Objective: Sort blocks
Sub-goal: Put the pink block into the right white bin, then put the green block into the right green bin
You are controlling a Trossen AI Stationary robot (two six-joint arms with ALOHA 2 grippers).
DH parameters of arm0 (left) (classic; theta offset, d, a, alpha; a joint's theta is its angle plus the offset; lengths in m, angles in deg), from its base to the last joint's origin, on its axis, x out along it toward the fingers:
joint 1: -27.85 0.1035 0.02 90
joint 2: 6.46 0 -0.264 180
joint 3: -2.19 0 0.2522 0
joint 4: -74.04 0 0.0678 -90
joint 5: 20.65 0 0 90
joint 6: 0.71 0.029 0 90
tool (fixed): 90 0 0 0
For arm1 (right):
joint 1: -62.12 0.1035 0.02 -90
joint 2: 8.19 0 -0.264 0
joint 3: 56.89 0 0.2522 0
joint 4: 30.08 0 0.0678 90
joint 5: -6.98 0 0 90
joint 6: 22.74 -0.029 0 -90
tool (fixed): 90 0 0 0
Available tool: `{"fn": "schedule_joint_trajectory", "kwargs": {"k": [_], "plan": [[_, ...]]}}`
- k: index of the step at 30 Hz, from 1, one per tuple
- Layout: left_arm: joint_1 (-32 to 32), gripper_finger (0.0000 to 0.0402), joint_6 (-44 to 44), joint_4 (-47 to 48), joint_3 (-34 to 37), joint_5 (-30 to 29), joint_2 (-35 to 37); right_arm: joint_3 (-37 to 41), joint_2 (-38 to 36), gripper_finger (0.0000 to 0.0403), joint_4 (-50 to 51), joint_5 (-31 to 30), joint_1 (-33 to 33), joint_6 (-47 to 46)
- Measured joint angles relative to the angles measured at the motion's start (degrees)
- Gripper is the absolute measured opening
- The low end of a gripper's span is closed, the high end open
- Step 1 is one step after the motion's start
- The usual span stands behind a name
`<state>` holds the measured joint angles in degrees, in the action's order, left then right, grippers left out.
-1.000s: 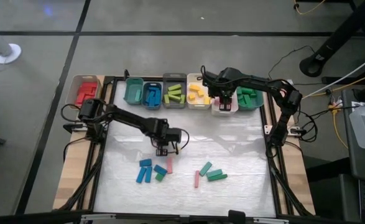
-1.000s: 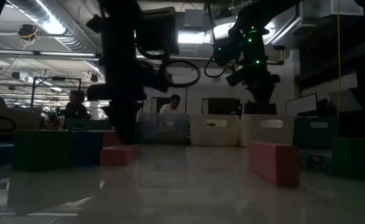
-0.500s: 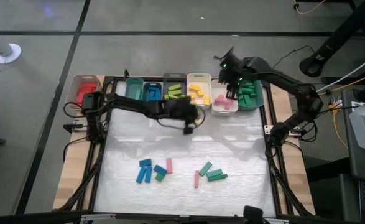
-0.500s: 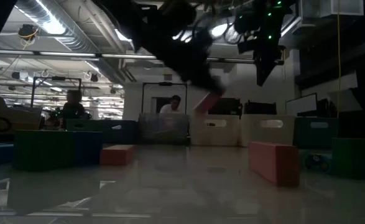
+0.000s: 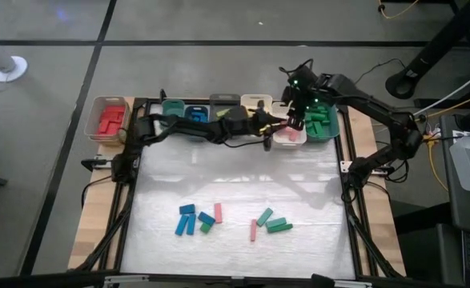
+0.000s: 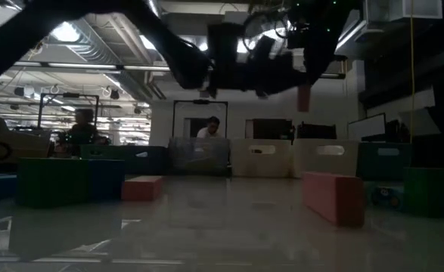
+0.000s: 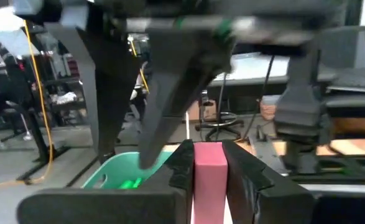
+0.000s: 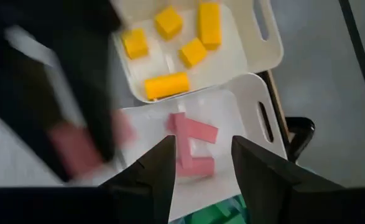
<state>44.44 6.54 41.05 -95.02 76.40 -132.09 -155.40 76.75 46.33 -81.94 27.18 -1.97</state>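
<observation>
Left claw (image 7: pixel 208 177) pinches a pink block (image 7: pixel 209 180) flat across its sides; light, rigid, smooth, so grip mid-length. Right claw (image 8: pixel 201 163) spread, empty.

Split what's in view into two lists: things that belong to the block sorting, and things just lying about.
Part of the job:
- pink block held in the left gripper
- loose blocks on the mat
- pink blocks in the white bin
- yellow blocks
- right gripper, above the bins

Just lying about:
- cables on the floor
- person in the room behind
</observation>
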Motion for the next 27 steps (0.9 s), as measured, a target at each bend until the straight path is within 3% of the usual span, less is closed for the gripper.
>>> {"fn": "schedule_joint_trajectory", "kwargs": {"k": [5,10,13,21,27], "plan": [[0.5,0.0059,3.3,-0.2,-7.2,-1.1,-7.5,0.0,0.0,0.0159,2.3,-1.0,2.9,0.1],[1.2,0.0071,6.2,0.0,-9.1,-5.0,-10.9,0.0,0.0,0.0159,6.7,-1.0,5.9,-4.3],[1.4,0.0087,3.5,2.9,-9.2,-9.0,-11.0,0.0,0.0,0.0159,9.0,-1.0,7.9,-7.0],[1.5,0.0152,-0.8,4.4,-9.2,-9.2,-10.4,0.0,0.0,0.0159,10.7,-0.9,15.7,-11.5],[0.6,0.0166,1.4,12.8,-9.2,-9.2,-4.8,0.0,0.0,0.0159,15.4,-0.9,23.1,-16.8]]}}
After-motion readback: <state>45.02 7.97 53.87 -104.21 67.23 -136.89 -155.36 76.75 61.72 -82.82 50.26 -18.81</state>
